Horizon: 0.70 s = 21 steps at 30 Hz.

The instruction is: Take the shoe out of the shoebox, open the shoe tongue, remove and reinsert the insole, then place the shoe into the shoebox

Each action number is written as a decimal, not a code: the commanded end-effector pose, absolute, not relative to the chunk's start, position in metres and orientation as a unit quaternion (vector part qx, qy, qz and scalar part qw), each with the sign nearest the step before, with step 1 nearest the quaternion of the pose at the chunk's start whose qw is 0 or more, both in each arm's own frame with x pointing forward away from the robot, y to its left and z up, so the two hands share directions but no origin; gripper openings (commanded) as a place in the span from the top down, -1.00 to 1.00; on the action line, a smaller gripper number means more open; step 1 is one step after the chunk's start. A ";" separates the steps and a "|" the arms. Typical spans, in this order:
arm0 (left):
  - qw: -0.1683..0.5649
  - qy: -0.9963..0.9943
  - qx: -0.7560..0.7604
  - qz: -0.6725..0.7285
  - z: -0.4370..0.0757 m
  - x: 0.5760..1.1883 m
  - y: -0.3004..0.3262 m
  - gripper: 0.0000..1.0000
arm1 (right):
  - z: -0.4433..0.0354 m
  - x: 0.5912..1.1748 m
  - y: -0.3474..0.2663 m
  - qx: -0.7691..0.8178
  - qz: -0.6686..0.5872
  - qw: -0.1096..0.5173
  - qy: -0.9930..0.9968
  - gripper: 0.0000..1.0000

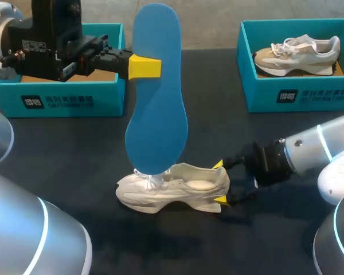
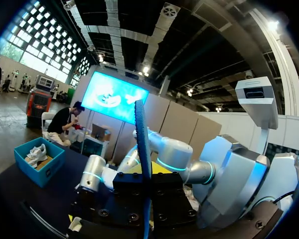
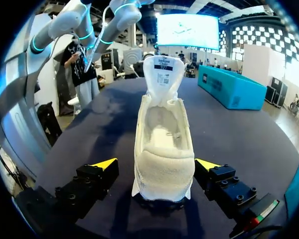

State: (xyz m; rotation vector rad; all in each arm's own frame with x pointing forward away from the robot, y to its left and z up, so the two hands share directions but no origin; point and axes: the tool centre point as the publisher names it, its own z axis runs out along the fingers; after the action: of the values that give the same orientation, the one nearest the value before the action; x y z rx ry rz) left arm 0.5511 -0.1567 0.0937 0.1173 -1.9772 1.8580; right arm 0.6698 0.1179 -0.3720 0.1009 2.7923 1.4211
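Observation:
A white shoe (image 1: 175, 189) lies on the dark table, toe to the left, its tongue (image 3: 163, 74) pulled up and its inside bare. My right gripper (image 1: 220, 182) stands open at the heel, one yellow fingertip (image 3: 104, 163) on each side of the shoe (image 3: 163, 144) with a small gap. My left gripper (image 1: 144, 67) is shut on a blue insole (image 1: 157, 97), held upright above the table. In the head view the insole's lower end overlaps the laces. From the left wrist the insole (image 2: 142, 149) appears edge-on between the fingers.
A teal shoebox (image 1: 63, 97) stands at the back left, partly behind my left arm. A second teal shoebox (image 1: 298, 94) at the back right holds another pale shoe (image 1: 298, 54). A teal box (image 3: 229, 87) lies beyond the shoe, off to one side.

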 end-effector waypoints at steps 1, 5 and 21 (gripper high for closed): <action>0.212 -0.713 0.042 0.667 0.094 0.552 -0.158 1.00 | -0.362 0.672 0.120 0.035 0.340 -0.003 0.940 -1.00; 0.212 -0.713 0.042 0.667 0.094 0.552 -0.158 1.00 | -0.361 0.673 0.120 0.046 0.322 0.001 0.946 -1.00; 0.212 -0.713 0.042 0.667 0.094 0.552 -0.158 1.00 | -0.349 0.678 0.124 0.084 0.222 -0.002 0.971 -1.00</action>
State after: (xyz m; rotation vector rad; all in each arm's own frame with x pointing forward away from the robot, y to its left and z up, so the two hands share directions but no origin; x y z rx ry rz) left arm 0.5516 -0.1569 0.0940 0.1172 -1.9775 1.8571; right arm 0.6724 0.1151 -0.3504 0.2596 2.9219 1.0531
